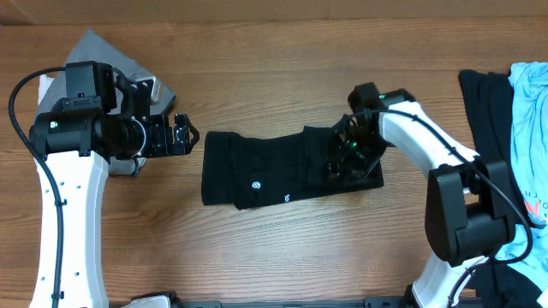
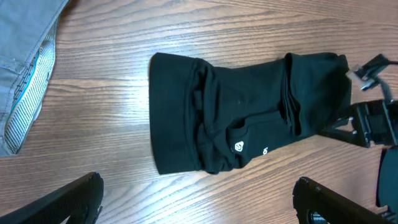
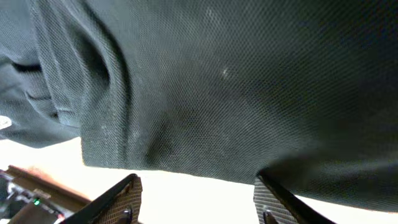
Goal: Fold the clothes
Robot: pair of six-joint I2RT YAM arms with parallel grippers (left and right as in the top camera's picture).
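The clothes in play are a black T-shirt [image 1: 274, 167] with small white logo marks, lying loosely folded in a long, uneven strip in the middle of the wooden table. It also shows in the left wrist view [image 2: 236, 112]. My left gripper [image 1: 182, 134] hovers just left of the shirt's left edge, its jaws wide open and empty [image 2: 198, 182]. My right gripper [image 1: 347, 158] sits on the shirt's right end. In the right wrist view its jaws [image 3: 198, 180] stand apart just below the fabric edge [image 3: 217, 81], with nothing between them; one fingertip touches the cloth.
A grey garment [image 1: 103, 51] lies at the back left under my left arm, its striped hem visible [image 2: 25, 62]. A pile of black [image 1: 488, 103] and light-blue [image 1: 531, 103] garments lies at the right edge.
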